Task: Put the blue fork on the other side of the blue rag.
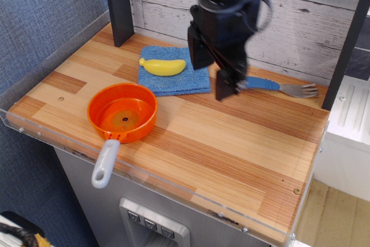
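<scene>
**End effector lining up over the fork handle**

At the left of the bench (231, 143), an orange pan (122, 112) is sitting with its grey handle pointing toward the front edge. Just behind it and to the right, the blue rag (173, 79) is lying flat, and a yellow banana (163, 66) is resting on its upper half.

Right of the rag, the end effector (211, 70) is hanging above the bench with its two dark fingers spread apart and nothing between them. One finger is showing over the rag's right edge, the other near the handle end of the blue fork (260, 83).

The fork is lying on the bench to the right of the rag, close to the back wall, with its blue handle toward the rag and its grey tines pointing right, near the dark post.

By my reading, the approach step is in hand: the fork is not yet grasped. The next move is calling for the fingers to straddle the ribbed handle and close on it. The fork would then go over the rag and banana to the bare wood on the rag's left.
</scene>
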`<state>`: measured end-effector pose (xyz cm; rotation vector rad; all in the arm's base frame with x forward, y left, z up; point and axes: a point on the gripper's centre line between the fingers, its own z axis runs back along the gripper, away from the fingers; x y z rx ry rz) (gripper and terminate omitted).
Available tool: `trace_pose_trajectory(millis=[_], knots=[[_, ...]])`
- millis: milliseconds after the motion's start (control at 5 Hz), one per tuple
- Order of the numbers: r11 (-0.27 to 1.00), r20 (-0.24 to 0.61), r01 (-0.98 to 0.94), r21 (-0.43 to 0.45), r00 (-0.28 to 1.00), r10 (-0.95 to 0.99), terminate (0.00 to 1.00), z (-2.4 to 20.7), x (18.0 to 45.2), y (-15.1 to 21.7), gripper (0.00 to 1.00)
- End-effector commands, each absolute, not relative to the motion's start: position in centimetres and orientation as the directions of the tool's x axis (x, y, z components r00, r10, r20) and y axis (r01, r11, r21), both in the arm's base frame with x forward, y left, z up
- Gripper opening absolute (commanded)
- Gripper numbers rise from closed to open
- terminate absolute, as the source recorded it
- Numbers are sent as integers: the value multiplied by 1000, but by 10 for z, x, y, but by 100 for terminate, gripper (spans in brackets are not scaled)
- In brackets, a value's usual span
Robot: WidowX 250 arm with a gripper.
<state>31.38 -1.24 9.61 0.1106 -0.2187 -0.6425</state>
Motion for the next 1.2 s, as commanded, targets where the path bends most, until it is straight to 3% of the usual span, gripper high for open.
trace_pose_trajectory(millis=[0,400,1000], knots=[[654,211,741,152,622,-754,0,97,374,-24,100],[537,111,835,121,526,-843,0,74,399,-38,100],[577,119,807,126,565,-817,0,46,409,-37,100]])
